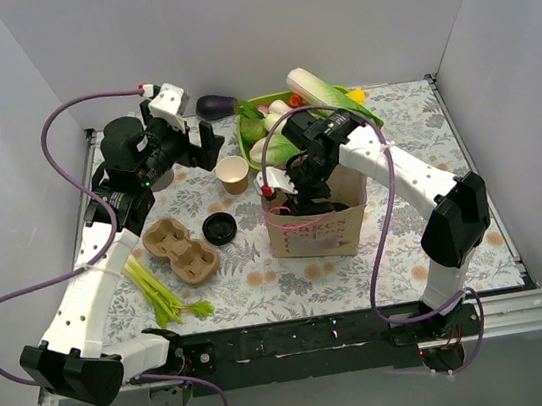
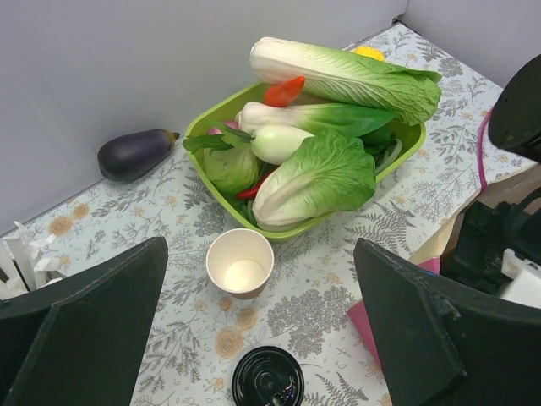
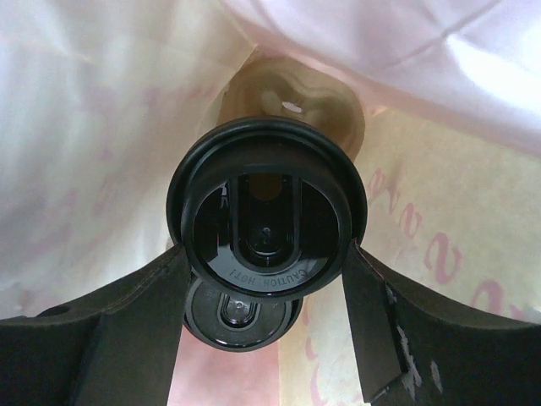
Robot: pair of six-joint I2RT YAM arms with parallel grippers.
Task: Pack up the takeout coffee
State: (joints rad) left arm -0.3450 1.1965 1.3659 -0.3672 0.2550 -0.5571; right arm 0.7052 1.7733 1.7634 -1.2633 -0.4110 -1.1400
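Observation:
One takeout coffee cup, seen by its black lid (image 3: 269,211), sits between the fingers of my right gripper (image 3: 266,262) inside the paper bag (image 1: 319,221); the fingers press on both its sides. A second lidded cup (image 3: 241,320) stands lower in the bag, beside a brown pulp tray (image 3: 292,97). From above, my right gripper (image 1: 295,192) reaches into the bag's mouth. An open tan cup (image 2: 241,262) (image 1: 234,173) stands upright on the table, with a loose black lid (image 2: 268,376) (image 1: 220,228) in front of it. My left gripper (image 2: 258,245) (image 1: 199,137) hovers open above them, holding nothing.
A green basket (image 2: 412,144) (image 1: 259,101) of vegetables stands just behind the open cup, an eggplant (image 2: 133,153) (image 1: 215,105) to its left. Another pulp cup tray (image 1: 181,250) and celery stalks (image 1: 163,294) lie at the front left. White walls enclose the table.

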